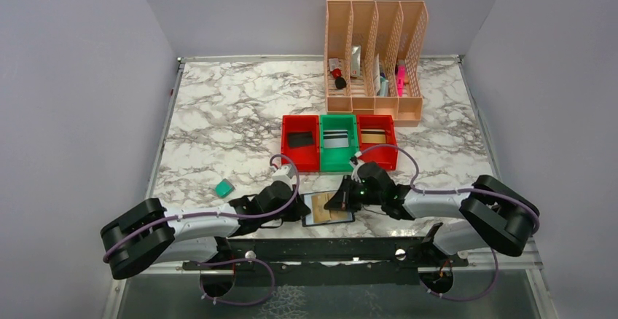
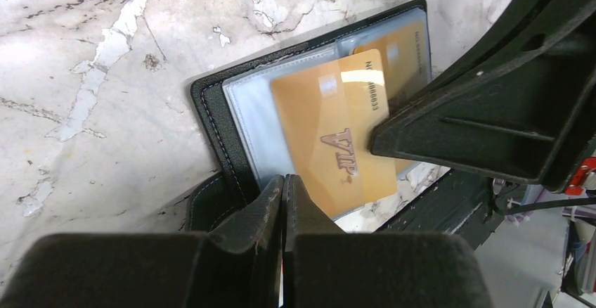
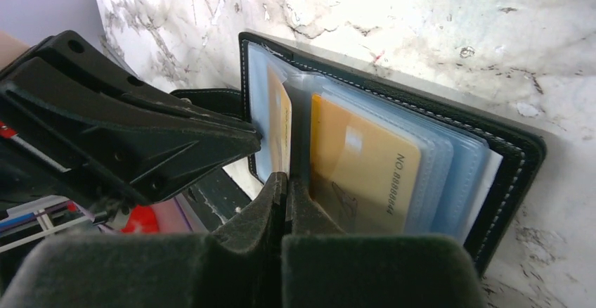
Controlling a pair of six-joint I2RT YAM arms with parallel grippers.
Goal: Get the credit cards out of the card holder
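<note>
Card holder (image 1: 322, 214) open on marble table (image 1: 218, 115), grey walls (image 1: 73, 79); left hand (image 2: 283, 185), right hand (image 3: 284, 181) clenched.

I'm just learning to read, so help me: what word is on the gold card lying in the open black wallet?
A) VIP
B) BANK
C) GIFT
A: in the left wrist view, the gold card in the open card holder has VIP written across its face.

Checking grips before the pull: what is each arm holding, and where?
The right fingers pinch the gold VIP card by its edge. The left fingers appear clamped on the card holder at its near edge.
</note>
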